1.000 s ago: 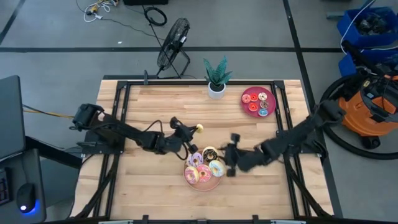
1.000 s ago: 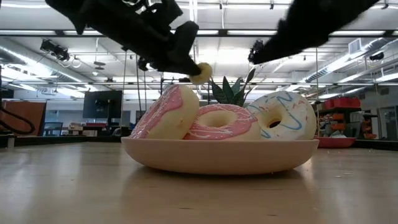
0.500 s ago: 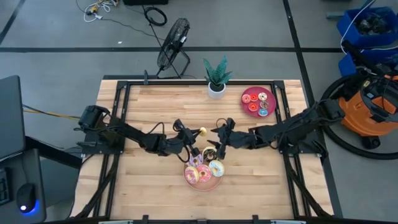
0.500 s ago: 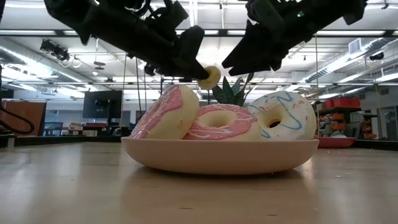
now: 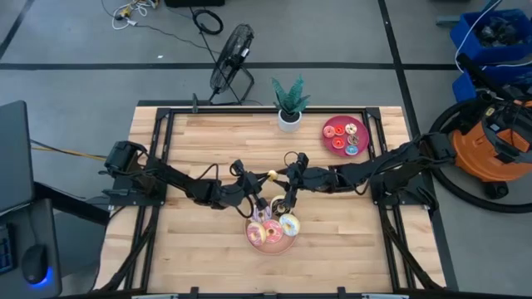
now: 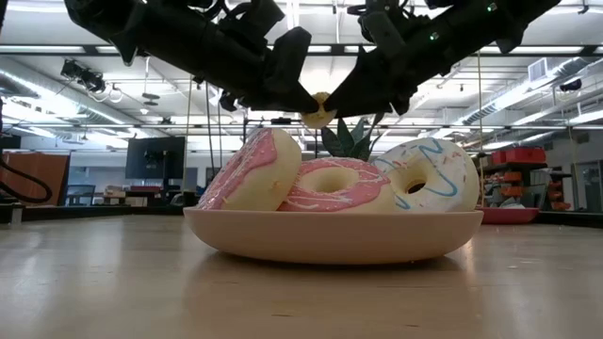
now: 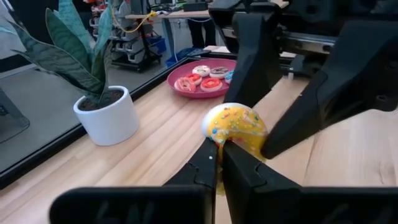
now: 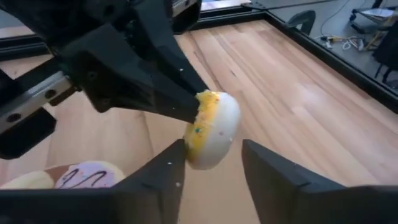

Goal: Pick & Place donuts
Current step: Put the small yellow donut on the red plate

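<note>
Both arms reach in low from opposite sides of the wooden table and meet above its middle, just behind the pale pink plate that sits near the front edge. The left gripper is clamped tight on the rim of a small yellow-iced donut with sprinkles, holding it in the air on edge, well clear of the tabletop; in the left wrist view the two dark fingers pinch together right under the donut. The right gripper comes at the same donut from the other side, its jaws parted and standing on either side of the ring without pressing on it, as the right wrist view shows with the donut between the two finger tips. On the pale plate lie larger donuts leaning on one another: a pink-iced one, a pink one with white stripes and a white one with blue squiggles. At the far right corner of the table a dark red plate carries several more small donuts, and a potted plant in a white pot stands beside it at the back edge. Beyond the table on the grey floor are a black fan and an orange and black shop vacuum.
</note>
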